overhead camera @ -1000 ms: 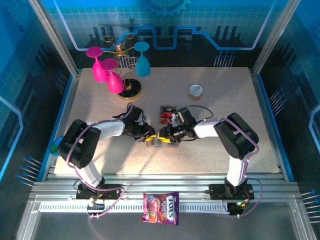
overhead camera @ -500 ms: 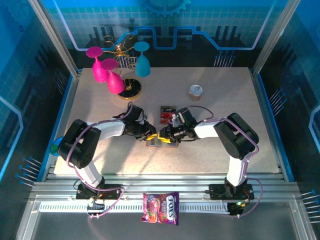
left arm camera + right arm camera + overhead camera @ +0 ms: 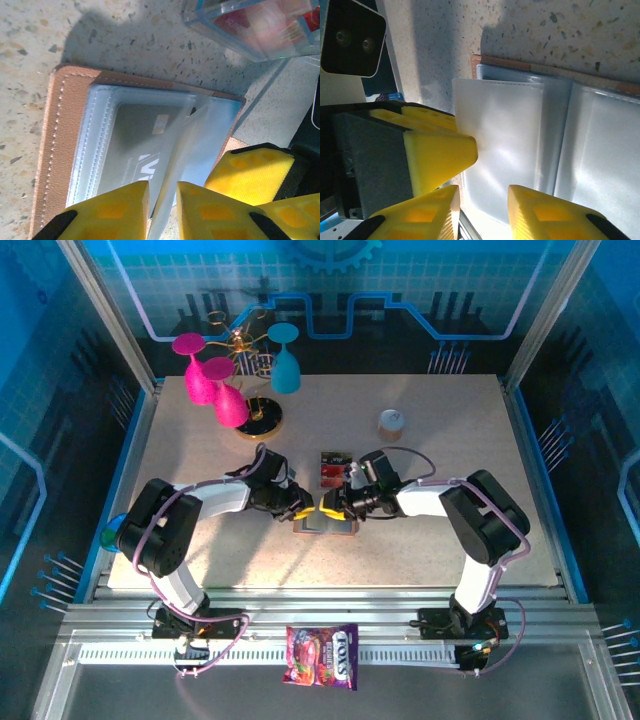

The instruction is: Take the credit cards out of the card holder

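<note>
Card holder from above: spread open on table, long axis left-right. At left wrist: left claw nipped narrow on raised clear pocket leaf, credit card pocketed beneath. At right wrist: right claw slightly parted over pockets.

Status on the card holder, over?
Left gripper pinching a clear pocket leaf; right gripper open at its edge. Card holder open flat, grey card in a pocket. Red cards lie apart behind, not blocking.
</note>
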